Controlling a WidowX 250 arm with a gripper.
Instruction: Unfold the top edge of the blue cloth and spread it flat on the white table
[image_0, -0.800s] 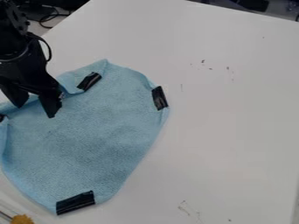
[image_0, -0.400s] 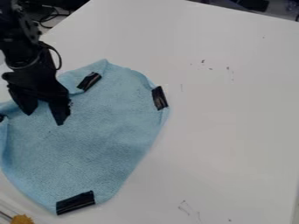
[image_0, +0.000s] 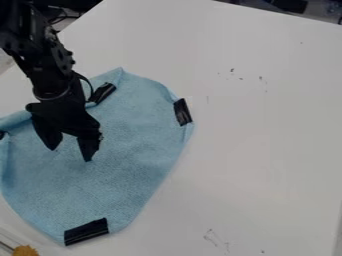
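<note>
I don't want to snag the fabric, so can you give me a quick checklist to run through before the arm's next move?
1. Tool open, with nothing held between its fingers: ok.
2. Tool positioned over the blue cloth: ok.
3. Tool free of contact with the cloth: cannot tell; this angle doesn't settle whether the tips touch it.
4. Cloth lying flat all round: not ok; its upper-left edge is folded and rumpled.
5. Tool away from the black strip at the cloth's bottom edge: ok.
6. Yellow-brown item in the near left corner apart from the tool: ok.
</note>
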